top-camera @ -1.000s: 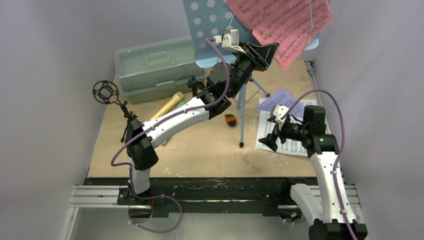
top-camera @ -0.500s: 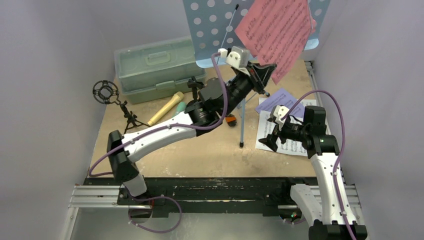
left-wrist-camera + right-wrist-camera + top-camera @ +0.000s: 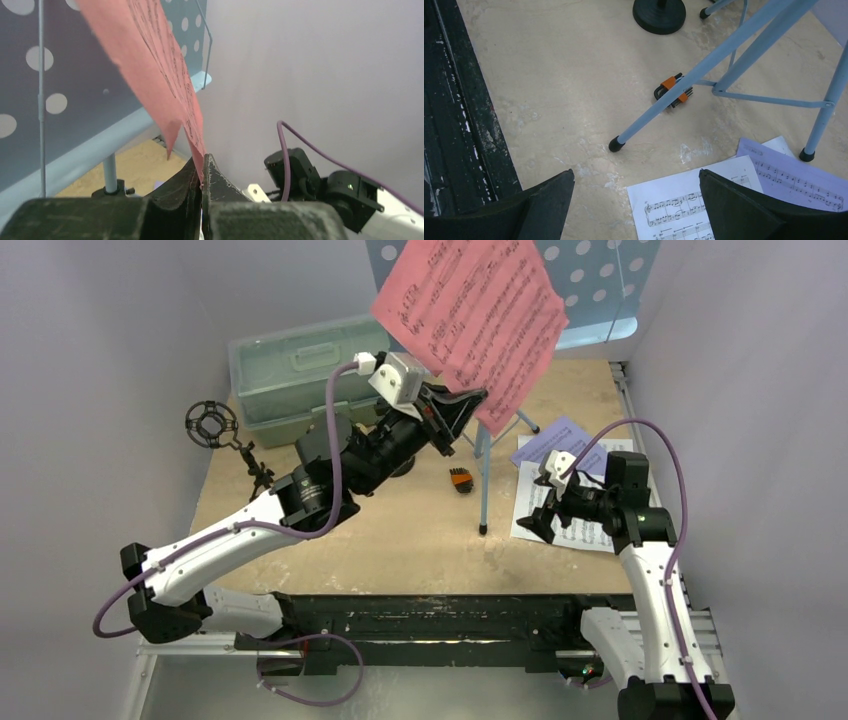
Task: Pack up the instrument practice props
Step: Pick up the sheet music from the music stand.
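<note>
My left gripper [image 3: 468,400] is shut on the lower edge of the red music sheets [image 3: 470,310] and holds them up in the air, in front of the left half of the light-blue perforated music rack [image 3: 600,270]. In the left wrist view the sheets [image 3: 150,65] rise from between my closed jaws, with the rack [image 3: 30,100] behind. My right gripper [image 3: 540,520] is open and empty, low over the white sheet [image 3: 684,210], beside the purple sheet [image 3: 794,172]. The ring-top mic holder [image 3: 212,425] stands at the left. The round-base holder [image 3: 659,15] shows in the right wrist view. The microphones are hidden by my left arm.
The pale green case [image 3: 305,375] lies closed at the back left. A small orange-and-black hex key set [image 3: 460,481] lies by the rack's tripod legs [image 3: 483,490]. Grey walls close in on both sides.
My left arm has pulled the red sheets off the rack and swung them left and toward the front. The right arm has not moved.
</note>
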Tool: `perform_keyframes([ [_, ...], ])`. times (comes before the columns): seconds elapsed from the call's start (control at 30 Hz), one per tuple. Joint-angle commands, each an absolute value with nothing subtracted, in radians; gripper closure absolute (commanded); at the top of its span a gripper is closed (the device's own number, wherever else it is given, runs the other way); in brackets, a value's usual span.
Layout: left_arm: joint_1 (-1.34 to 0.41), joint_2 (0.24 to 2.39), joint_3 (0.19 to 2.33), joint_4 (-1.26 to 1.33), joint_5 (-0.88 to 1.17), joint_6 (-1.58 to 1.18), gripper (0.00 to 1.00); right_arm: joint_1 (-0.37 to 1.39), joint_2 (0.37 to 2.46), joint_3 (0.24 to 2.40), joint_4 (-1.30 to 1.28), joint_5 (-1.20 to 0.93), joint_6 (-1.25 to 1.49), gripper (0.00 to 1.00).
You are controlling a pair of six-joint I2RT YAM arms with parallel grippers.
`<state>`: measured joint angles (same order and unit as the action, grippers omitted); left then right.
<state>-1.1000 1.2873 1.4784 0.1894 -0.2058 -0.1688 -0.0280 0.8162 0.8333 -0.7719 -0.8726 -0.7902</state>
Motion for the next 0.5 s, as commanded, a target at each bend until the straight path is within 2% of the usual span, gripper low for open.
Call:
perform_keyframes([
  [0.0,-1.098,1.212,1.419,0.068,-0.141,-0.13,1.0,-0.025,0.821,0.828,-0.761,-0.862,-0.798,0.01],
  [0.47,-1.098,1.024,1.229,-0.141,-0.05,-0.052,1.0,-0.025,0.833,0.824,-0.753,-0.852,-0.798,0.01],
])
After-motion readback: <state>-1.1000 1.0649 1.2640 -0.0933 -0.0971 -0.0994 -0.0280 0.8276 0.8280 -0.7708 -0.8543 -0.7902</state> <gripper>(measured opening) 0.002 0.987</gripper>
